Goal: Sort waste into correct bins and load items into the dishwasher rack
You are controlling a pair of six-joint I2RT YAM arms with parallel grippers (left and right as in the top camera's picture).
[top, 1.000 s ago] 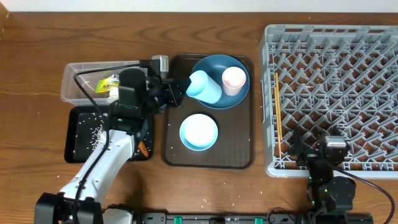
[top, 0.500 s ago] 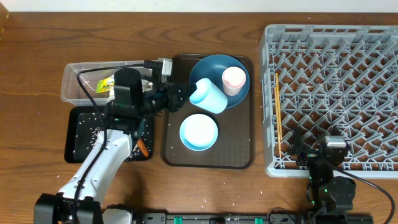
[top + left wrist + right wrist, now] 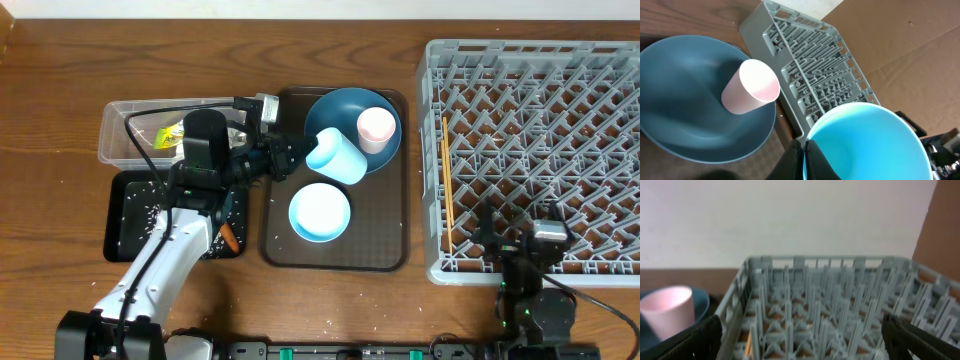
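Observation:
My left gripper point(image 3: 297, 153) is shut on the rim of the small light-blue cup point(image 3: 338, 158) and holds it tilted over the dark-blue plate point(image 3: 340, 104). In the left wrist view my fingers point(image 3: 805, 160) pinch the cup's wall point(image 3: 875, 140). The pinkish-white cup point(image 3: 376, 127) stands on the plate. The light-blue bowl point(image 3: 320, 212) sits below it. The grey rack point(image 3: 540, 150) is at the right. My right gripper point(image 3: 515, 230) is open and empty at the rack's front edge. The clear tub point(image 3: 113, 140) holds a yellow-green wrapper point(image 3: 172, 134). The black tray point(image 3: 122, 240) holds rice grains point(image 3: 150, 212) and a carrot point(image 3: 230, 240). Tissue and the silvery packet are hidden.
The plate and bowl rest on a brown serving tray point(image 3: 385, 235) between the bins and the rack. A thin orange stick point(image 3: 447, 185) lies along the rack's left side. My left arm crosses over the tub and the black tray.
My left gripper has moved a little to the right with the light-blue cup, bringing it toward the front edge of the plate. The right arm has shifted slightly.

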